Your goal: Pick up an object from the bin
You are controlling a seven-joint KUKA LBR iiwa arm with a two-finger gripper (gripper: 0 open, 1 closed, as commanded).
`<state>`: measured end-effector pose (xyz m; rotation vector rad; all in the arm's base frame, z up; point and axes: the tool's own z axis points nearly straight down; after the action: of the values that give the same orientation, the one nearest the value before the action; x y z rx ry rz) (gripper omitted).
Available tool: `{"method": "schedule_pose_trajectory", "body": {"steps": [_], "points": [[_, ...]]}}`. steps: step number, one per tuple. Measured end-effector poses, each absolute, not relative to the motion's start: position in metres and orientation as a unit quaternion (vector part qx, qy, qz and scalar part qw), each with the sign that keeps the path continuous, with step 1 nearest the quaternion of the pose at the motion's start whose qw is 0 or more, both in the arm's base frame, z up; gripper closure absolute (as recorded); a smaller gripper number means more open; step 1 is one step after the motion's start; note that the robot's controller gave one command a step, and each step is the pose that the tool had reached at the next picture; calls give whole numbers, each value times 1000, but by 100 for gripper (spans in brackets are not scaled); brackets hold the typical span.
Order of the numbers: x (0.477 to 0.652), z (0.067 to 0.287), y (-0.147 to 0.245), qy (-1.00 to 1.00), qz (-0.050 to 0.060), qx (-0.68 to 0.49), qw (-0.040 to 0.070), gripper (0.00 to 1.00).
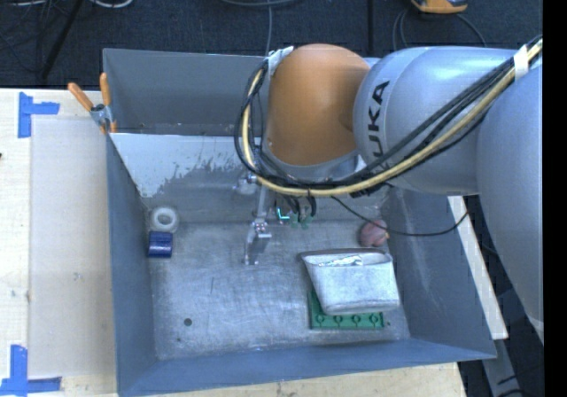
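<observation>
- White-grey soft pouch [353, 283], lying at 4 o'clock in the grey metal bin [177, 89], is the pickable thing nearest the end effector [256, 243] and so, in my judgement, the likeliest candidate.
- The end effector hangs over bare floor near the bin's centre, just to the 9 o'clock side of the pouch and touching none of the things. Whether it is apart or together I cannot tell.
- Risk 1: a descent from here would close on bare metal, because nothing lies under the tool.
- Risk 2: the pouch rests on a flat green board with a row of round marks [347, 320]. A shallow pinch could catch only loose fabric and slip. A deep one could snag the board edge and drag both.
- Risk 3: the small reddish-pink ball [373, 233] at 3 o'clock sits close to the side wall, partly under the arm. It would probably roll away if nudged, and the wall leaves little room there.
- Risk 4: the white tape roll [164, 219] and the short blue cylinder [159, 245] at 9 o'clock lie just beside each other, so grasping 1 may push the other.
- Count: 1 pouch, 1 green board, 1 ball, 1 tape roll and 1 blue cylinder, which makes 5 things. There is also 1 dark speck [188, 323] at 7 o'clock, too small to identify.
</observation>
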<state>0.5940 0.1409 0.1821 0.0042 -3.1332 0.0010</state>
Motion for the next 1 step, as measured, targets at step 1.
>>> {"method": "schedule_pose_trajectory", "body": {"steps": [1], "points": [[598,126,-1,-997,1,78,2,0]]}}
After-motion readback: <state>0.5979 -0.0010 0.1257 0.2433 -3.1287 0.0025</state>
